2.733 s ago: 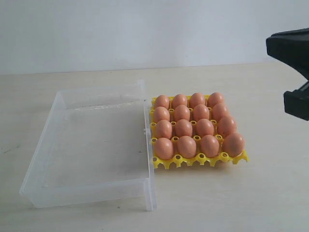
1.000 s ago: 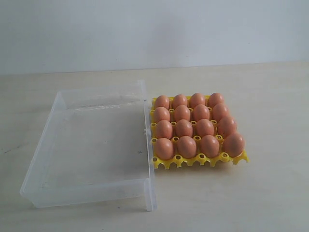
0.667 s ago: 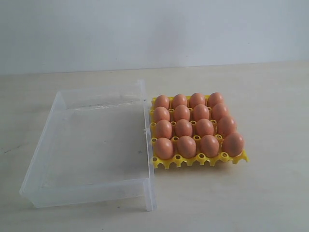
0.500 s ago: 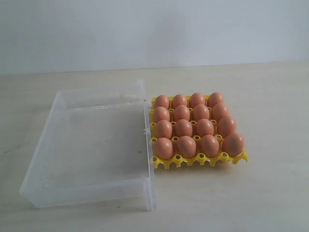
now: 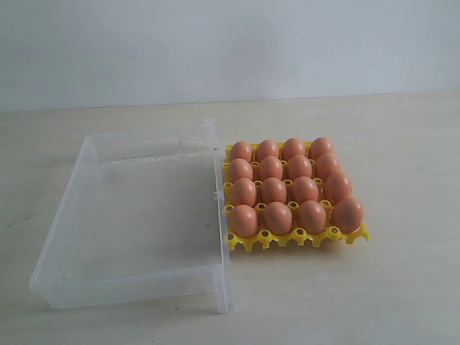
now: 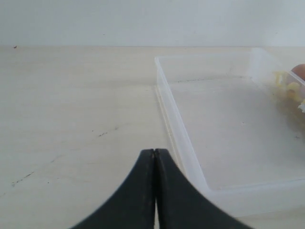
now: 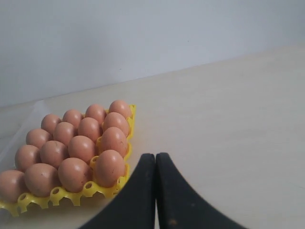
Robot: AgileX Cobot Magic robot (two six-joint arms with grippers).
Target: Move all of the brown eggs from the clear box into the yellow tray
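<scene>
Nearest the camera in the exterior view, at lower left, the clear box (image 5: 129, 289) lies open on the table (image 5: 374, 302), and no egg shows anywhere inside it. Just beyond its right wall, at centre right and touching or all but touching that wall, sits the yellow tray (image 5: 287, 239) with the brown eggs (image 5: 274, 190) in four rows of four, every cup filled from the front row to the back. Judged from this, the transfer looks finished and no picking step is in hand. The next move calls only for keeping both arms clear of the tray so that nothing gets knocked, and perhaps a check that each egg sits fully down in its cup. Neither arm appears in the exterior view. In the left wrist view the left gripper (image 6: 155, 151) has its jaws pressed together on nothing, above bare table beside the box's wall. The right gripper (image 7: 155, 155) is likewise closed and empty, well short of the tray.
</scene>
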